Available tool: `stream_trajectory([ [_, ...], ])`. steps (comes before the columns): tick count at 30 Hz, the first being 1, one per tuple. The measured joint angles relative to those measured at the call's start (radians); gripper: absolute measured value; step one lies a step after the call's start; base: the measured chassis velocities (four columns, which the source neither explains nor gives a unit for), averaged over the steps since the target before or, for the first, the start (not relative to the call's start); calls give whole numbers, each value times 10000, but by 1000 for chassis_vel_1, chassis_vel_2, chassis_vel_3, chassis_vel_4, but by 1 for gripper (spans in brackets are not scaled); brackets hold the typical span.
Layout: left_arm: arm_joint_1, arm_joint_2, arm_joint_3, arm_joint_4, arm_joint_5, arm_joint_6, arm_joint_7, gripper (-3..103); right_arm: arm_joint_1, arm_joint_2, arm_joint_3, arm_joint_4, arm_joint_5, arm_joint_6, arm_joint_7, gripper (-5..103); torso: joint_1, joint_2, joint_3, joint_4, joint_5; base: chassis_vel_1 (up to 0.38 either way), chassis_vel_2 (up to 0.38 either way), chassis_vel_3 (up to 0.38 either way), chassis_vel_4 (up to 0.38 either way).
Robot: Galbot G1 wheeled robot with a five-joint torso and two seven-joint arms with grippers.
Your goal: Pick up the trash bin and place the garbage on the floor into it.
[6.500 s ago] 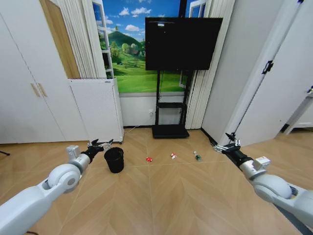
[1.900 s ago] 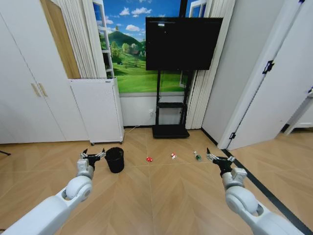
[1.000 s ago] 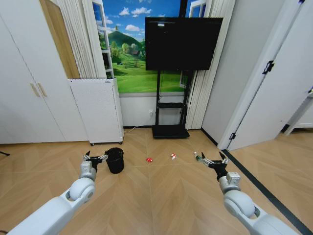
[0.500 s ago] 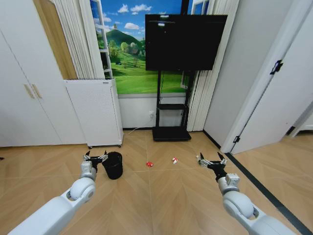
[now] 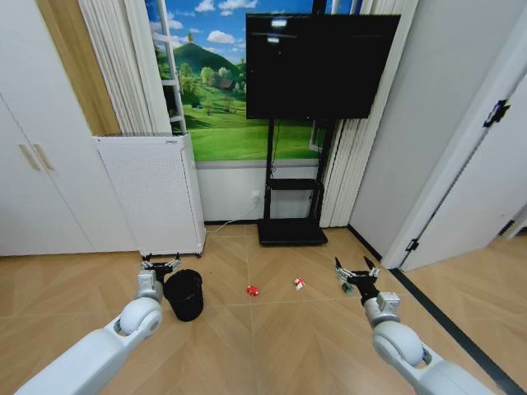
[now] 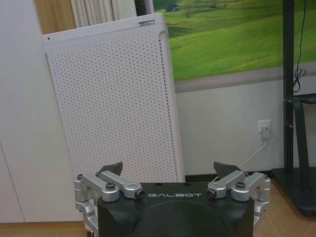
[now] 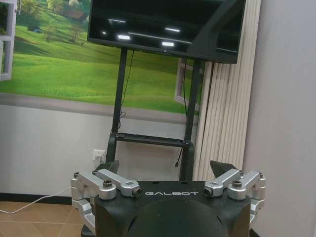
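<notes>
The trash bin (image 5: 184, 294), a small black mesh basket, stands on the wood floor in front of the white perforated appliance (image 5: 148, 193). My left gripper (image 5: 160, 265) hovers open just behind and left of the bin's rim, holding nothing. The garbage lies in a row to the bin's right: a red wad (image 5: 252, 290), a red-and-white wrapper (image 5: 299, 283) and a bottle (image 5: 347, 287) partly hidden by my right gripper (image 5: 356, 269), which is open and empty. The left wrist view has the open left gripper (image 6: 169, 169) facing the appliance (image 6: 113, 98). The right gripper (image 7: 165, 167) faces the TV stand (image 7: 150, 140).
A black TV (image 5: 321, 66) on a black stand (image 5: 288, 233) stands against the back wall. White cupboards (image 5: 33, 164) close the left side and a white door (image 5: 486, 156) the right. A cable (image 5: 226, 224) runs along the wall base. Open floor lies between my arms.
The whole head view has shifted, so the camera moved closer to the wall. Both arms swung inward from a wide spread; their grippers now sit by the bin and by the bottle. Both grippers stayed open.
</notes>
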Motion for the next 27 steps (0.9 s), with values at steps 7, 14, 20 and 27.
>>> stream_trajectory([
  [7,-86,-16,66,90,-5,-14,-6,100,121,61,-206,-31,-25,-1,44,100,0,0,0,5,1,-204,196,216,-204],
  [14,-264,-55,265,194,-14,-42,-106,100,274,279,-468,-111,-125,-20,90,100,3,-2,3,7,-1,-218,216,227,-209],
  [20,-395,-134,365,296,-27,-44,-165,100,269,325,-469,-209,-228,25,109,100,2,-2,2,10,2,-236,218,218,-222],
  [27,-400,-201,377,372,-27,-44,-187,100,64,517,-400,-416,-636,347,187,100,8,-3,4,1,3,-188,203,195,-186],
])
